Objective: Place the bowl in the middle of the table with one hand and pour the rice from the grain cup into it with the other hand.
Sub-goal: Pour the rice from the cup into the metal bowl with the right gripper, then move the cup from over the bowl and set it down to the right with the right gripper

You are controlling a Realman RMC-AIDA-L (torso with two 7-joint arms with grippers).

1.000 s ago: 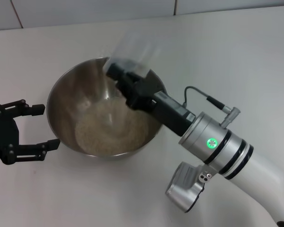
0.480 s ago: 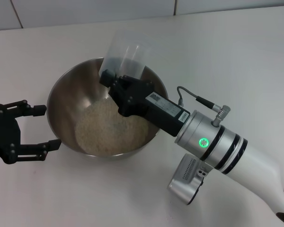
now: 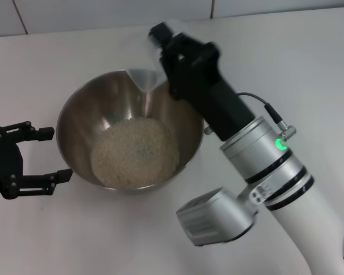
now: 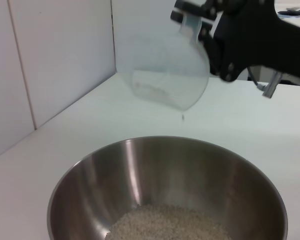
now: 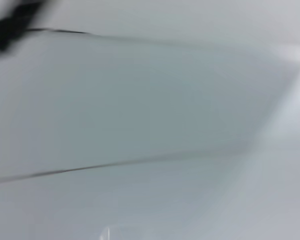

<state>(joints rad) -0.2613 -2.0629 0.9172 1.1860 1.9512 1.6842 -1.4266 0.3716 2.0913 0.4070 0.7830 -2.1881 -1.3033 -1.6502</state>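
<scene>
Holding: right hand [image 3: 163, 48] clamped the cup [image 3: 151, 71], tipped above the bowl's far rim.
Cup: nearly emptied; a few grains clung inside.
Bowl [image 3: 80, 112]: stood mid-surface [image 3: 286, 63], holding the rice [image 3: 135, 152].
Left hand [image 3: 43, 154]: fingers apart, just beside the bowl, gripping nothing.

Head camera overhead, left wrist low beside bowl [image 3: 126, 137] — shared

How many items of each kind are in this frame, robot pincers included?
Steel bowl: 1
Heap of rice: 1
Clear grain cup: 1
Black pincers: 2, left pincer open beside the bowl, right pincer gripping the cup
Total: 5
</scene>
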